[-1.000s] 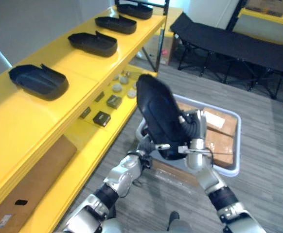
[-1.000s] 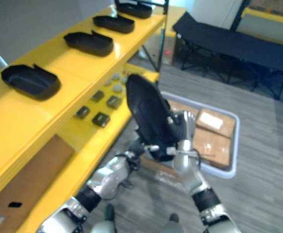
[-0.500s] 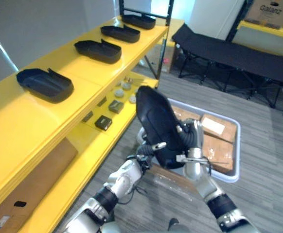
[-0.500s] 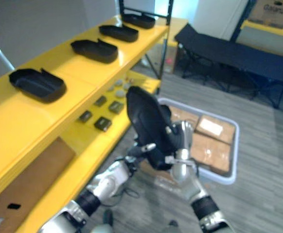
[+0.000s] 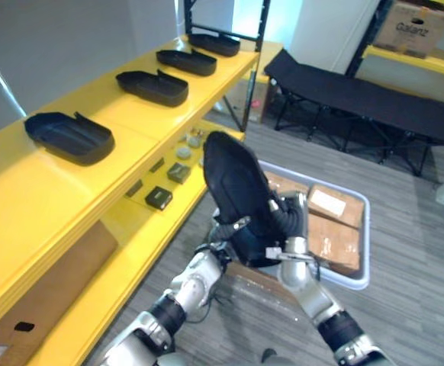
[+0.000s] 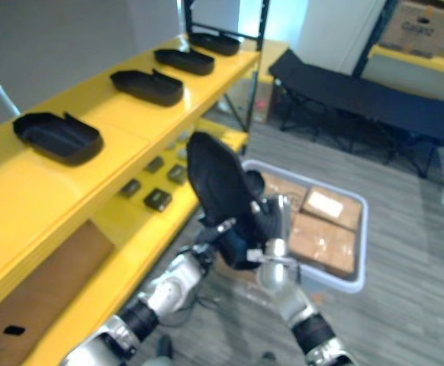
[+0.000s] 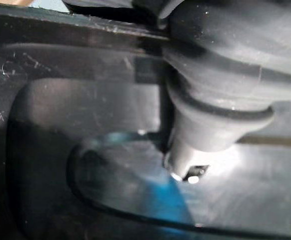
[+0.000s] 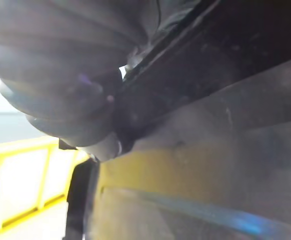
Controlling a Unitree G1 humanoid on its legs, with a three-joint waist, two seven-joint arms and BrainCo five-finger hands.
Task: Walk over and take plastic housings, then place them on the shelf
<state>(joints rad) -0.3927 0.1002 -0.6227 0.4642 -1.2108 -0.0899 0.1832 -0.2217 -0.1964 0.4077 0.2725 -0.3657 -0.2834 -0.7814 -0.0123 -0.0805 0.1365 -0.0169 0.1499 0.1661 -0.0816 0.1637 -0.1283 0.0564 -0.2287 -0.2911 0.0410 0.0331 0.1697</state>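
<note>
- Right now the robot stands just off the open side of the yellow shelf (image 5: 69,191), with a black held housing (image 5: 241,191) raised between its two hands, standing on end and tilted, beside the shelf's lower board and not touching it
- Its left hand (image 5: 236,224) grips the housing's edge on the shelf side; one silver finger lies curled across the dark outer face and the rest are hidden behind it
- Its right hand (image 5: 285,225) clamps the housing's low end on the side away from the shelf, with a silver-tipped finger hooked over the side edge
- A flat cardboard sheet (image 5: 46,282) lies under the near end of the shelf's top board
- Just past the hands, on the grey plank floor and away from the shelf's side, sits a pale crate (image 5: 368,244) holding brown cardboard boxes (image 5: 333,244)
- On the shelf's lower board, level with the held housing, lie small dark blocks (image 5: 159,198) and some pale round parts (image 5: 184,151)
- On the shelf's top board four more housings rest open side up, well apart in a row: the nearest housing (image 5: 69,137), then the second housing (image 5: 152,86), the third housing (image 5: 191,61) and the farthest housing (image 5: 214,43) at the far end
- Beyond the shelf's far end stands a black folding cot (image 5: 359,95)
- Farther still, on another yellow rack, sits a cardboard carton (image 5: 415,27)
</note>
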